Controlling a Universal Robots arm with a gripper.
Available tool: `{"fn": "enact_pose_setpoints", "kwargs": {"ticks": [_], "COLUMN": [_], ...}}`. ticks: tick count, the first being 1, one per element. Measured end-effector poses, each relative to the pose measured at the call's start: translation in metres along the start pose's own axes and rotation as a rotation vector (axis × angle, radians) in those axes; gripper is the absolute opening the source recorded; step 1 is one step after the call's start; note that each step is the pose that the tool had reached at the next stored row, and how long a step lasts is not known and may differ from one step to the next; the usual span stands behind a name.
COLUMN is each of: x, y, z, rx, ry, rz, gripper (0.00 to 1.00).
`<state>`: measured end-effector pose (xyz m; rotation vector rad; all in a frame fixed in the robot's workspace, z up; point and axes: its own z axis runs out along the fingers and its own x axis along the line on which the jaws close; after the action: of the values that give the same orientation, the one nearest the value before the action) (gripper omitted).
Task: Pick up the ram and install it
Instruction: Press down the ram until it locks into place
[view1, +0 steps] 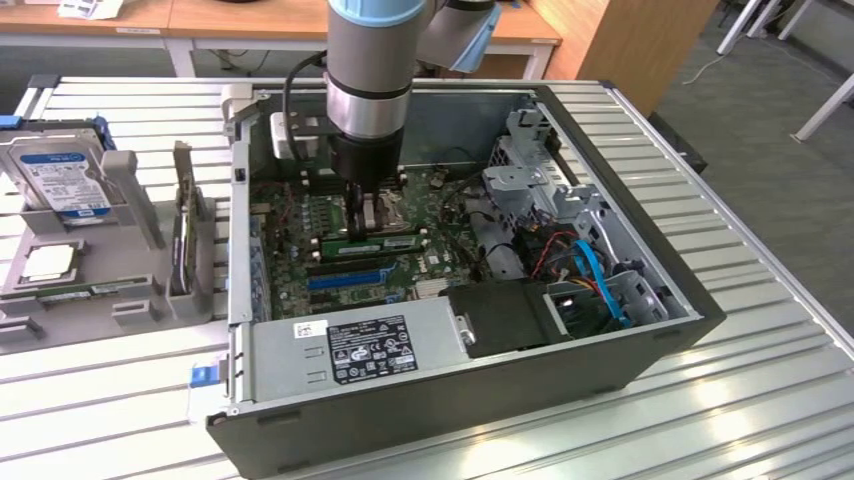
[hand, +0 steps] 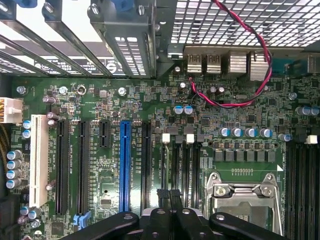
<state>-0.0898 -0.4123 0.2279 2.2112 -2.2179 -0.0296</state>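
**Item: memory fitting, computer case, lid off, on slatted table**

- **Landmark:** the blue slot on the green board.
- **Ram:** long green stick, lying parallel to the blue slot. It sits just beyond the slot on the side toward the metal processor socket, in line with a black memory slot. In the wrist view it shows edge-on as a thin line between the blue slot and the socket. It appears to be at or in its slot; how deeply it is seated cannot be told.
- **Gripper:** stands upright over the ram's middle, on the socket side of the blue slot. The fingers are drawn together with no gap showing between the tips. Whether they pinch the stick's top edge or merely bear on it cannot be told.
- **Nearby:** a red and black wire pair loops well away from the blue slot, near the rear connectors.

**Risks, as judged:**
1. Load at the middle only could bow the stick or leave one end unseated.
2. If the end clips are not fully open, pushing could jam or crack the slot.
3. If the stick's edge is slightly off the slot line, it could skid onto neighbouring parts.
4. The narrow fingertips could slip off the thin edge and strike the board.
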Motion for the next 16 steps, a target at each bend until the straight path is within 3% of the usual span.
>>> {"fn": "enact_pose_setpoints", "kwargs": {"ticks": [16], "x": [0.0009], "y": [-0.0001], "z": [0.0026], "rx": [0.0], "ry": [0.0001], "rz": [0.0], "gripper": [0.1]}}
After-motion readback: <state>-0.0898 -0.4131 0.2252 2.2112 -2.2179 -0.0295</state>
